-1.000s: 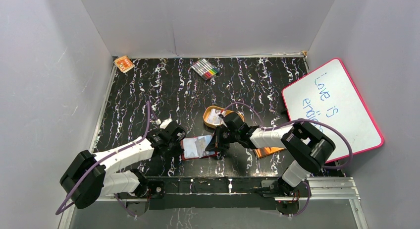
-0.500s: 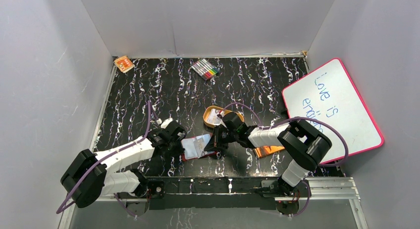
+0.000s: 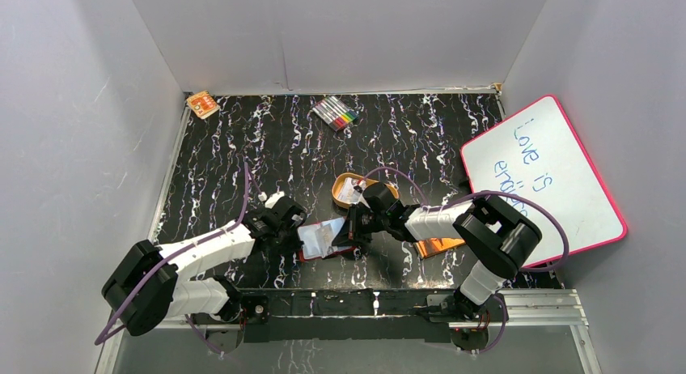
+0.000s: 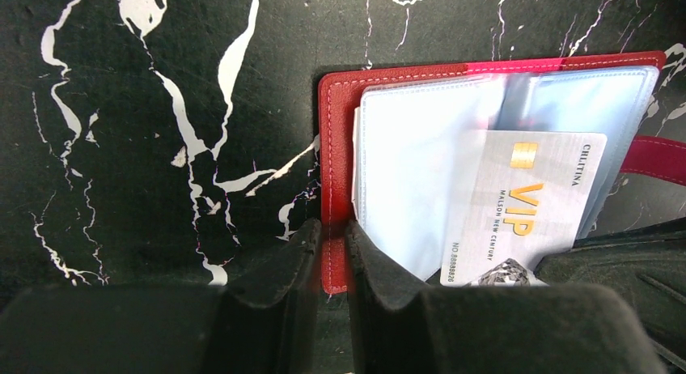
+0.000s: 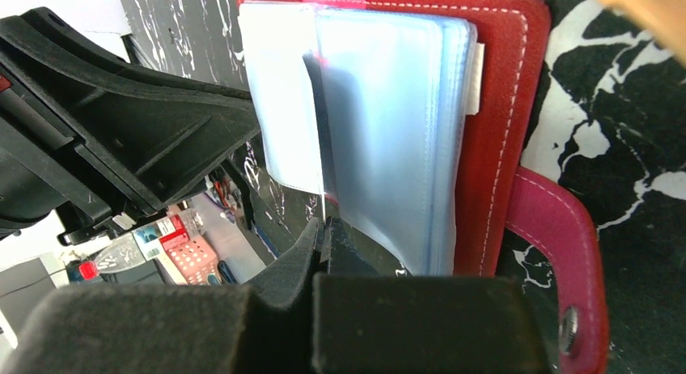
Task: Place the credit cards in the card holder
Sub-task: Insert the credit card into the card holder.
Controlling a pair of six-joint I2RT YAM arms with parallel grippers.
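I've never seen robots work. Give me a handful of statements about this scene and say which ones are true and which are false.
1. The red card holder lies open on the table. True.
2. The left gripper pinches the card holder's red cover. True.
3. The right gripper hangs open and empty. False: it is shut on a card marked VIP, at the clear sleeves.
4. The whiteboard is blank. False: it has blue handwriting.
5. The markers lie in the orange tray. False: they lie on the table near its far edge.
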